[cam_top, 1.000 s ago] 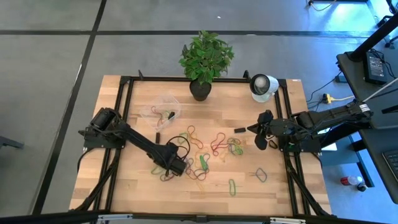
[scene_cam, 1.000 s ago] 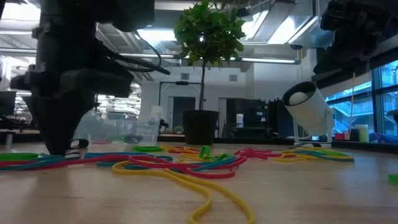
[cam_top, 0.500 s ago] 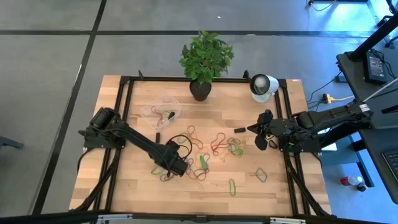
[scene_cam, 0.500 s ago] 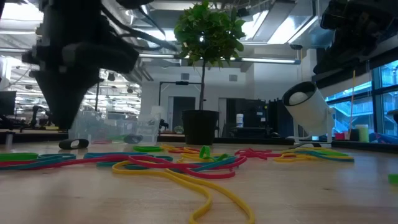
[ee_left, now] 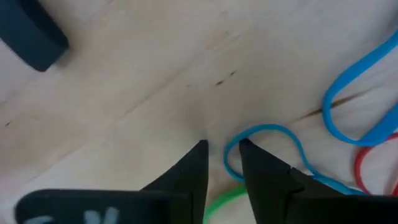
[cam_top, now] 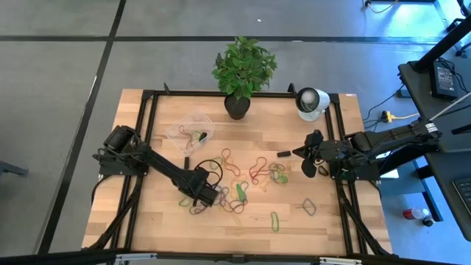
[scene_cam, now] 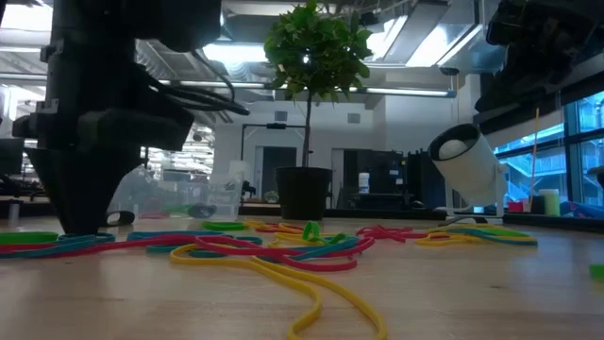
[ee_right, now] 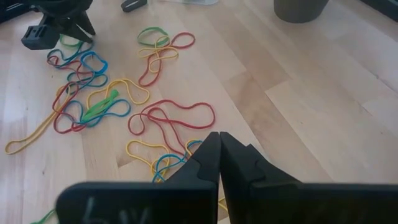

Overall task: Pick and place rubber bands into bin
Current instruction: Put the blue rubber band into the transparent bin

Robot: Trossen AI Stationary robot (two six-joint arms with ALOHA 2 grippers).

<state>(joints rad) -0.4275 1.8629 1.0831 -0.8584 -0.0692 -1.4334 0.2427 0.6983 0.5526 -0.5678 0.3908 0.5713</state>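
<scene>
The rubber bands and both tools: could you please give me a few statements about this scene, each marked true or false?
1. The left tool is down at the table among the rubber bands, its fingers slightly apart. True.
2. A blue rubber band curves round one fingertip of the left tool. True.
3. The right tool is open wide. False: its fingers are pressed together.
4. The bin stands at the table's right edge. False: it sits left of the plant pot.
5. The right tool holds a red band. False: it holds nothing.
</scene>
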